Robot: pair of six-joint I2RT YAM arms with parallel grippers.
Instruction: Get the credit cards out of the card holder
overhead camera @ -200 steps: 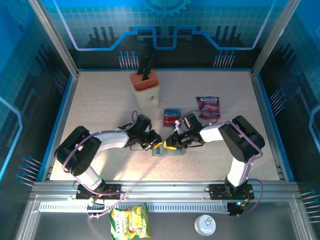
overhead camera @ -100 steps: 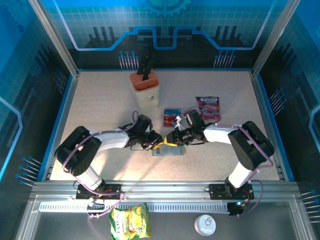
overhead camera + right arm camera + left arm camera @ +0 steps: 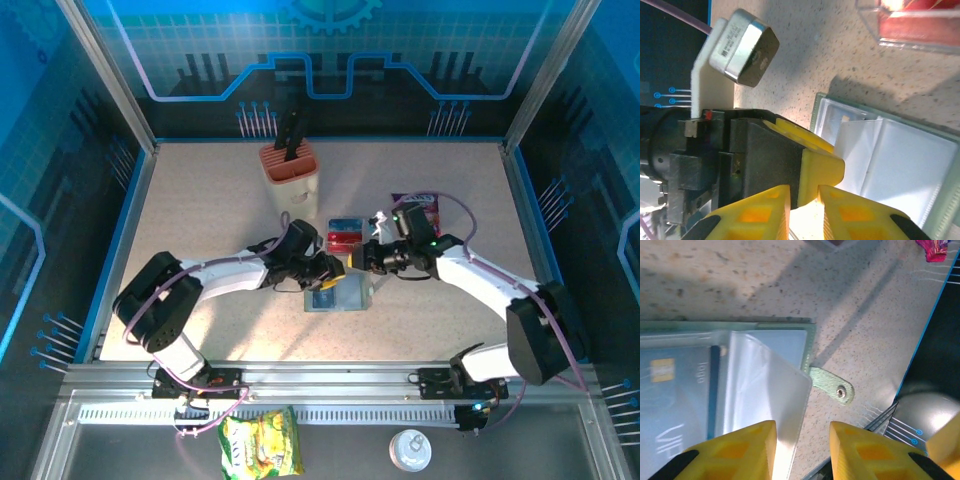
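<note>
- Your table [image 3: 200,200], speckled beige with a blue rim, carries everything listed here
- Your left arm [image 3: 230,275] reaches from the near left to the middle, and the left gripper [image 3: 338,268] sits over the far edge of the card holder [image 3: 345,298]. In the left wrist view its yellow fingers [image 3: 740,445] stand a modest gap apart with nothing clamped between them
- Your right arm [image 3: 480,285] comes in from the near right. The right gripper [image 3: 358,258] is tip to tip with the left one, just beyond the holder's far edge. In the right wrist view the right gripper [image 3: 805,197] has its fingers close together with a slim gap, and you cannot tell whether anything thin is pinched there
- The knife block [image 3: 291,175] stands upright at the far left of centre
- The purple snack packet [image 3: 418,210] lies flat, to the right of the clear stand
- The card holder lies open and flat at the table's middle, on the near side of both grippers, showing pale panels and a loose clear sleeve [image 3: 765,390]
- The clear stand [image 3: 344,233] sits just beyond the holder, with red and blue credit cards [image 3: 346,240] in it
- A blue card [image 3: 670,400] lies in the holder's left panel behind plastic
- The green snap tab [image 3: 832,385] sticks out flat from the holder's edge
</note>
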